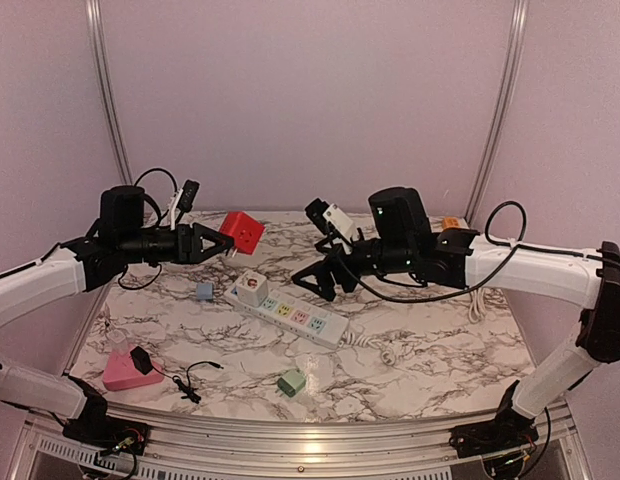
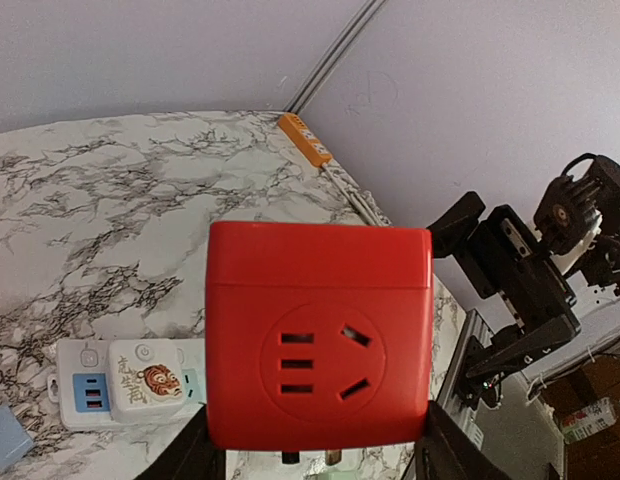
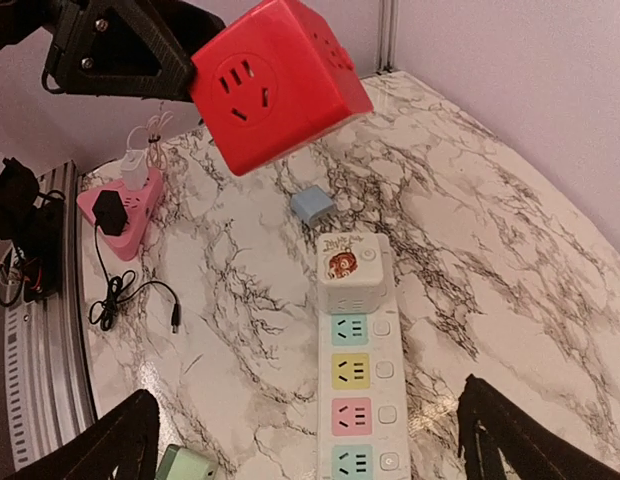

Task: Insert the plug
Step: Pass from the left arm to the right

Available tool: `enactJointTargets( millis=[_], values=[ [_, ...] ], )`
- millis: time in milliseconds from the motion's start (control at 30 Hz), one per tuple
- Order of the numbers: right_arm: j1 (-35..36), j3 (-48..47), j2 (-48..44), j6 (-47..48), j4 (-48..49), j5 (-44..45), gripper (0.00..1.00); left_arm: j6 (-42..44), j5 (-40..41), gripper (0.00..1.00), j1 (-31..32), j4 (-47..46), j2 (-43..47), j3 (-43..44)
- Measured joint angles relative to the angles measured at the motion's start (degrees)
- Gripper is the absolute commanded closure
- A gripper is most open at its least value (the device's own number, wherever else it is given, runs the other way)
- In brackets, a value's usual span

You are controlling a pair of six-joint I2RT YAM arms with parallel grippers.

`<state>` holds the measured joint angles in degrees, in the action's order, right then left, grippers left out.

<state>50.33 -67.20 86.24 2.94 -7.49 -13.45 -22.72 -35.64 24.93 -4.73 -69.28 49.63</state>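
Note:
A red cube plug (image 1: 242,232) hangs in the air over the back left of the table, with my left gripper (image 1: 228,241) shut on its sides. In the left wrist view the red cube plug (image 2: 318,335) fills the middle, socket face toward the camera, two prongs (image 2: 333,457) showing under it between my left gripper (image 2: 320,455) fingers. A white power strip (image 1: 290,312) with coloured sockets lies mid-table, and a white cube adapter (image 1: 252,287) sits in its far end. My right gripper (image 1: 317,272) hovers open over the power strip (image 3: 358,400), holding nothing.
A small blue adapter (image 1: 204,291) lies beside the strip's far end. A green adapter (image 1: 291,382) sits near the front edge, and a pink socket block (image 1: 125,368) with a black plug and loose black cable (image 1: 195,380) is at front left. An orange item (image 1: 450,223) lies back right.

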Motion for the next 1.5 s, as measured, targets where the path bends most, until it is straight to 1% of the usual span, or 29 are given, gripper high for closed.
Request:
enactJointTargets(
  millis=[233,433,667,733,800,967,1167,1333,1500],
  values=[
    [0.0,-0.1,-0.1,2.0,0.1,-9.9,0.01,2.7,-7.8,0.95,4.6,-1.9,-0.3,0.2],
    [0.0,-0.5,-0.2,3.2,0.0,-17.5,0.01,5.2,-13.5,0.96,6.6,-2.3,-1.2,0.5],
    [0.0,-1.5,-1.7,2.9,0.2,-21.1,0.02,7.0,-18.4,0.97,7.7,-2.6,-1.6,1.6],
    [0.0,-2.4,-1.8,2.7,0.2,-21.6,0.02,7.4,-19.5,1.0,7.8,-2.7,-2.0,1.9],
    [0.0,-3.3,-1.8,2.3,0.2,-21.9,0.02,7.7,-20.3,1.0,8.1,-2.7,-2.2,2.1],
    [-0.4,-4.2,-1.5,-0.9,1.1,-23.6,0.04,8.9,-21.5,1.0,9.1,-2.6,-2.6,2.2],
    [-3.3,-6.1,2.4,-8.9,5.0,-31.6,0.15,11.0,-22.3,1.0,10.4,-1.6,-2.8,2.5],
    [-4.6,-7.6,6.0,-14.3,7.3,-38.5,0.15,11.9,-21.7,1.0,10.6,-0.7,-2.8,3.0],
    [-4.7,-7.6,6.3,-15.2,8.0,-40.7,0.18,12.0,-21.8,0.99,10.7,-0.3,-2.9,3.0]
  ],
)
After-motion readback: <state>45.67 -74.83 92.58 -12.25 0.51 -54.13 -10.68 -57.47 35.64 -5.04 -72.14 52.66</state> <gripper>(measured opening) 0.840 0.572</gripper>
